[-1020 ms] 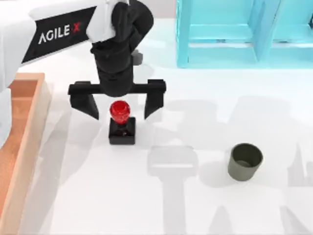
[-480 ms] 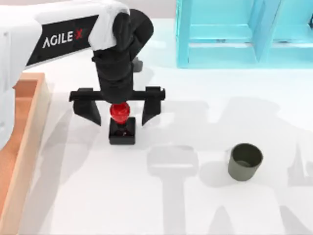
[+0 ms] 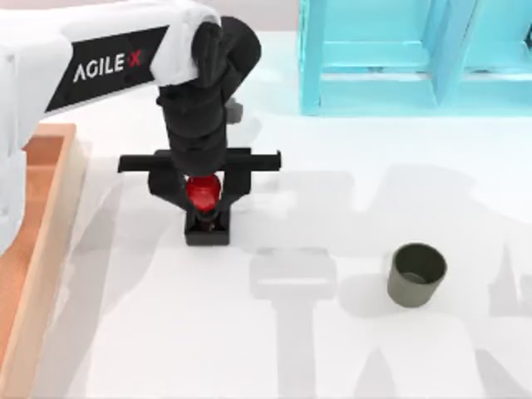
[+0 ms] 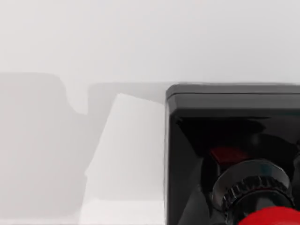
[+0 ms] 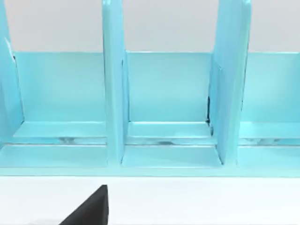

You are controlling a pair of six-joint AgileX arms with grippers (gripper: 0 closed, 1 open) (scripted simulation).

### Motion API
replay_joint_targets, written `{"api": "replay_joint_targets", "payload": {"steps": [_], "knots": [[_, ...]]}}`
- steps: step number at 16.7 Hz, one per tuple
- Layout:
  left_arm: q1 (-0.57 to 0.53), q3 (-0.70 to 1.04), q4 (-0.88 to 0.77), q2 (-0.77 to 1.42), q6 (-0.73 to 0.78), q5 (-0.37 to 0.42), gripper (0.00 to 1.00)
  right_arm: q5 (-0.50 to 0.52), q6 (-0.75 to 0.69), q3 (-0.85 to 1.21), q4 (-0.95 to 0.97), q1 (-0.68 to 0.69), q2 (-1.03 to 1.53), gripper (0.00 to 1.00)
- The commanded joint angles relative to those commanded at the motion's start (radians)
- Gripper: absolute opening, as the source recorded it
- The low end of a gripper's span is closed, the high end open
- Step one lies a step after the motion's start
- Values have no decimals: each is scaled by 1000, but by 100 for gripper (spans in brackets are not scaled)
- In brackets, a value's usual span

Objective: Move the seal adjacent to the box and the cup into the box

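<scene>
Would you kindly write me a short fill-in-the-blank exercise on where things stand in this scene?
1. The left gripper is shut on the ____ knob of the seal.
2. The cup stands on the table, to the ____ of the seal in the top view.
3. The wooden box lies at the table's ____ edge.
4. The shelf frame behind is light ____.

Missing words: red; right; left; blue

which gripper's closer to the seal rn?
Left. The left gripper is closed around the seal's red knob, above its black base. The right gripper sits by the light-blue frame, far from the seal.
</scene>
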Motion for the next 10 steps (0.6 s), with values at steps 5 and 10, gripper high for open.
{"api": "replay_joint_targets", "payload": {"steps": [5, 10], "knots": [[0, 0, 0, 0, 0, 0, 0, 0, 0, 0, 0, 0, 0, 100], [0, 0, 0, 0, 0, 0, 0, 0, 0, 0, 0, 0, 0, 100]]}}
